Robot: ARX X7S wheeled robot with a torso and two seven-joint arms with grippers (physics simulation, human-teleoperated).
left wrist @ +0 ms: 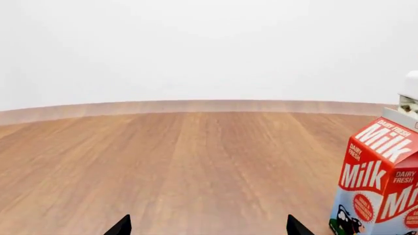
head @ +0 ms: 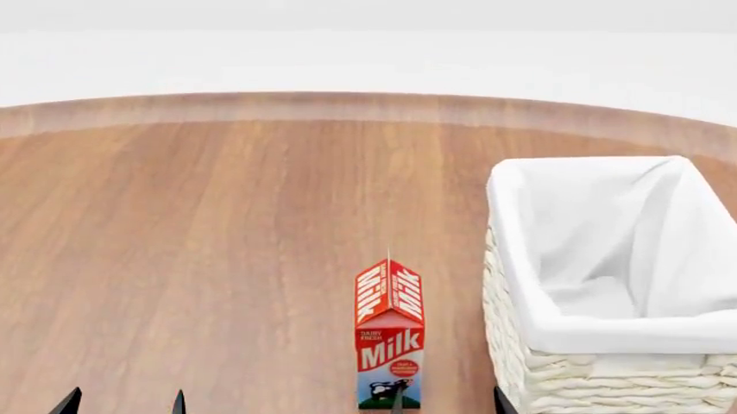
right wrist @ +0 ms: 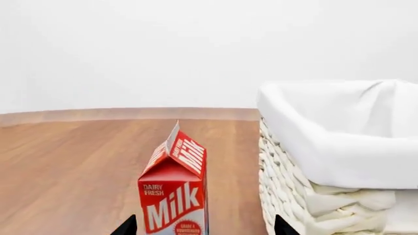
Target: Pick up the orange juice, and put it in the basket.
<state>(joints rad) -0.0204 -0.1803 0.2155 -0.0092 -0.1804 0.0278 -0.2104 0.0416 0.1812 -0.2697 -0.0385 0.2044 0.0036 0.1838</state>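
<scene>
The orange juice is not in any view. The basket, cream wicker with a white liner, stands at the right of the wooden table; it also shows in the right wrist view, and a sliver shows in the left wrist view. My left gripper is open and empty at the near left, with only its fingertips showing; the left wrist view shows bare wood between the jaws. My right gripper is open and empty beside the basket's near corner, and it also shows in its own wrist view.
A red-and-white milk carton stands upright just left of the basket. In the right wrist view it stands just ahead of the right jaws. It also shows in the left wrist view. The table's far rim curves before a white wall.
</scene>
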